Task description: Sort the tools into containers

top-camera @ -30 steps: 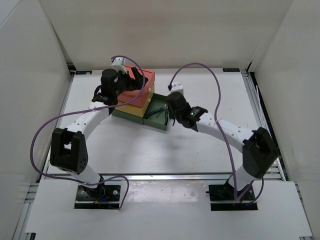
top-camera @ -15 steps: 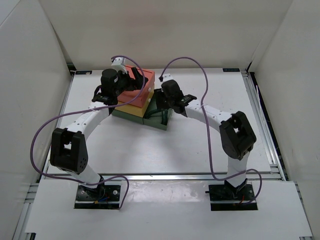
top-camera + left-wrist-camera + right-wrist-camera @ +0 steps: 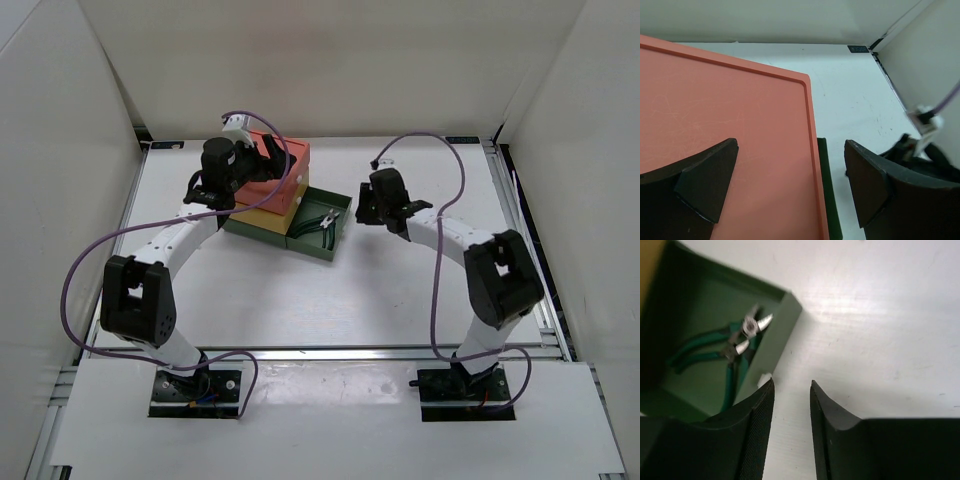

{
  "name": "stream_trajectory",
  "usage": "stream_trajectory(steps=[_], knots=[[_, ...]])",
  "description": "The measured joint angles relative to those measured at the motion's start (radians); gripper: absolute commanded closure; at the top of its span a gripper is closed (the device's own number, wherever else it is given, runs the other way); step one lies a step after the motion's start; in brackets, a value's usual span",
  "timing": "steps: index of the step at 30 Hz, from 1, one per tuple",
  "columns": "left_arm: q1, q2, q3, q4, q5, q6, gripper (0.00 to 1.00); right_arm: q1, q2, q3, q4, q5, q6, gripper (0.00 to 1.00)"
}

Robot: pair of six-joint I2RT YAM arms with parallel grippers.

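The left gripper (image 3: 790, 180) hangs over the top of the red box (image 3: 730, 125), jaws spread wide and empty, one finger over the lid and the other past its right edge. The red box sits on the yellow box (image 3: 262, 212).

At the bottom of the stack, the green drawer (image 3: 772, 337) juts out to the right, open at the top. Two pliers (image 3: 735, 342) lie inside it, side by side. Some of their handles run back toward the stack and their metal noses point at the drawer's front wall. No other tools show.

The right gripper (image 3: 791, 390) hovers over bare table just right of that front wall, its jaws set to a narrow gap with nothing between them. A small white knob (image 3: 764, 377) on the wall sits right at its left fingertip.

The pliers look sorted, so the likely next step is pushing the drawer shut. It lies left of the right gripper, its slide running toward the stack. The right arm is far nearer.
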Motion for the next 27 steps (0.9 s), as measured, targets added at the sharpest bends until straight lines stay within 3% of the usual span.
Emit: stream_trajectory(steps=[9, 22, 27], knots=[[0.002, 0.009, 0.000, 0.013, 0.018, -0.009, 0.01, 0.037, 0.218, 0.035, 0.006, -0.210, 0.051, 0.62], [-0.004, 0.044, 0.029, 0.032, 0.029, -0.016, 0.01, 0.061, 0.501, 0.435, 0.131, -0.506, 0.126, 0.56], [-0.005, 0.044, 0.037, 0.014, 0.016, -0.006, 0.01, 0.031, 0.499, 0.390, 0.212, -0.570, 0.166, 0.53]])
